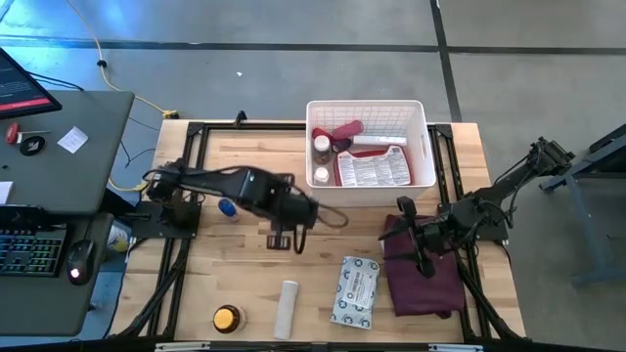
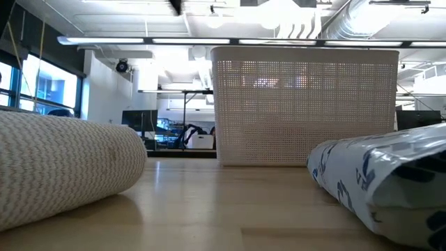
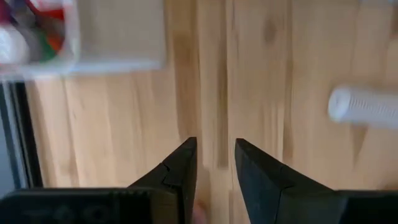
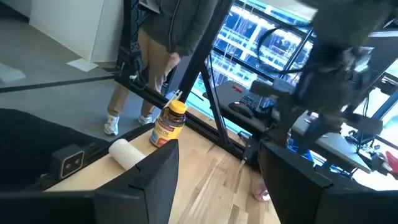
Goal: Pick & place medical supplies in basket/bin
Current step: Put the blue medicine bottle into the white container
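high view: left gripper (image 1: 285, 242), narrowly parted and empty, is placed nearest the white ribbed roll (image 1: 288, 308), long axis running toward it.

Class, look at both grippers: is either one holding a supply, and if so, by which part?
Nothing is held. The left gripper hovers over bare table with an empty gap between its fingers; the right gripper is open and empty above the maroon cloth.

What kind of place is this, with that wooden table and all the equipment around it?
Probably a robotics lab or workshop in an open office-like space. A desk with a keyboard stands beside the wooden table, exposed ducts run along the ceiling, and a person stands among metal frames and screens.
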Controlling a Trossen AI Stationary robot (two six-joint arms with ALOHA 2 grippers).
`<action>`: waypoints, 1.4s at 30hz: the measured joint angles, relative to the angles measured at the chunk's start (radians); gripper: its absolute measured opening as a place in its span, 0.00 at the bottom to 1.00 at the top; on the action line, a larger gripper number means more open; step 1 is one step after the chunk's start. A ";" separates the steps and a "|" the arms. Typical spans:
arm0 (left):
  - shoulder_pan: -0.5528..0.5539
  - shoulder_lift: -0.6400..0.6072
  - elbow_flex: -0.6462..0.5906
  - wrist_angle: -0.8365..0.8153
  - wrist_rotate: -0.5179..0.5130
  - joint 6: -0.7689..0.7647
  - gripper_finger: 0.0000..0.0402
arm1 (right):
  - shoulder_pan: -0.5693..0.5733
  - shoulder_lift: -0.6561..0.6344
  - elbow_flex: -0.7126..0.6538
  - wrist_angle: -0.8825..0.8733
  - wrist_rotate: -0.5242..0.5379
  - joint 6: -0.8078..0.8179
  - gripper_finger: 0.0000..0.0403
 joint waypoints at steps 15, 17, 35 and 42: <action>-0.123 -0.195 -0.640 0.029 0.007 0.075 0.36 | 0.000 0.003 0.000 -0.053 -0.028 0.127 0.52; -0.133 -0.180 -0.662 0.066 0.018 0.068 0.36 | 0.000 0.003 0.000 -0.057 -0.028 0.139 0.52; -0.091 -0.258 -0.803 0.112 0.088 0.134 0.48 | 0.000 0.003 0.000 -0.160 -0.011 0.225 0.52; -0.089 -0.354 -0.951 0.135 0.036 0.186 0.72 | 0.000 0.003 0.000 -0.192 -0.014 0.278 0.52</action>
